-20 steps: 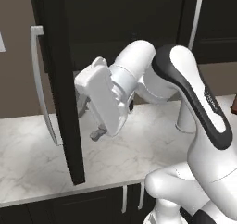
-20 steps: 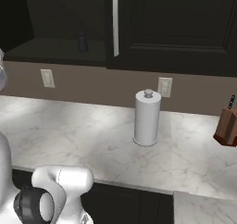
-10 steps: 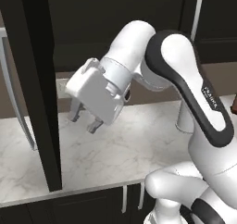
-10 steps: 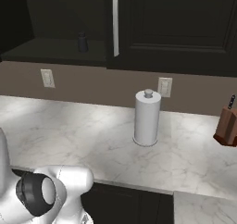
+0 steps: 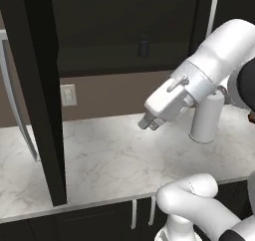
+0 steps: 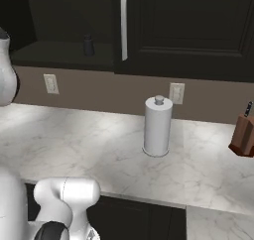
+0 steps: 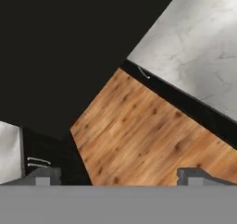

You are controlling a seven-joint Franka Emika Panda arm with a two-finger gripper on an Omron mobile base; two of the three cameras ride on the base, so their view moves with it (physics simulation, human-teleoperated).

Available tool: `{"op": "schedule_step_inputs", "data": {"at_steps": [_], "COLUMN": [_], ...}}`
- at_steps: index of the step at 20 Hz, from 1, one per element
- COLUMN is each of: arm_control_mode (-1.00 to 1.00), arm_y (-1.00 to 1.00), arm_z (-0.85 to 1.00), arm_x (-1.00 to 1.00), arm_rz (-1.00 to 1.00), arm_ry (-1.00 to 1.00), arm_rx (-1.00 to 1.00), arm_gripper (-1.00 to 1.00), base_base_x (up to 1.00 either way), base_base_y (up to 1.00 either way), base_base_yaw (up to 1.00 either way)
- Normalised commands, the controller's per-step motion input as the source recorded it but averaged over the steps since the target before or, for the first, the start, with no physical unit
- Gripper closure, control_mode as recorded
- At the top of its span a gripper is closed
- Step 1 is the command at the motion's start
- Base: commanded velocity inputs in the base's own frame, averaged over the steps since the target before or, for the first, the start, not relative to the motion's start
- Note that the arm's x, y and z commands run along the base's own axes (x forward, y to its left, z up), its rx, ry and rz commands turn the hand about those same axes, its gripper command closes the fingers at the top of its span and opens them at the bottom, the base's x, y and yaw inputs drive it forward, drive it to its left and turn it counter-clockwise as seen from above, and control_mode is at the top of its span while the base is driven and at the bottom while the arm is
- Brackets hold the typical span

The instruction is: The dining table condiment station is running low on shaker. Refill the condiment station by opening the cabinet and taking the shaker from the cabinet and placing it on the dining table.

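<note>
Inside open cabinet [image 5: 45,85], shaker [image 5: 144,46] upright

1. This is a home kitchen: a long marble counter [image 6: 99,145] runs under black wall cabinets [image 6: 188,30].
2. A paper towel roll [image 6: 158,126], a knife block [image 6: 243,135] and wall outlets [image 6: 50,84] show it.
3. The floor [image 7: 148,135] is wood.

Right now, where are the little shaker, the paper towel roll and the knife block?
shaker [image 6: 88,44], right base view, its dark body on the cabinet shelf.
paper towel roll [image 6: 158,126], right base view, its white side.
knife block [image 6: 243,135], right base view, its brown front.
</note>
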Motion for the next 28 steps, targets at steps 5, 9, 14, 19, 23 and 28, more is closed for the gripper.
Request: {"op": "schedule_step_inputs", "data": {"at_steps": [5,9,14,19,23,28], "arm_control_mode": [-1.00,-1.00,-1.00,-1.00,-1.00,-1.00], "arm_y": [-0.73,-0.47,-0.43,-0.37,-0.10,0.00], "arm_z": [0.17,0.21,0.38,0.53,0.57,0.13], "arm_x": [0.00,0.00,0.04,0.28,0.36,0.45], "arm_rz": [-0.03,-0.07,-0.14,-0.20,-0.23,-0.14], "arm_ry": [-0.37,-0.58,-0.56,-0.37,-0.06,0.09], "arm_rx": [0.00,-0.04,-0.02,0.00,0.07,0.13], "arm_gripper": [-1.00,-1.00,-1.00,-1.00,-1.00,-1.00], "base_base_x": [0.00,0.00,0.00,0.00,0.00,0.00], "base_base_y": [0.00,0.00,0.00,0.00,0.00,0.00], "base_base_yaw": [0.00,0.00,0.00,0.00,0.00,0.00]}}
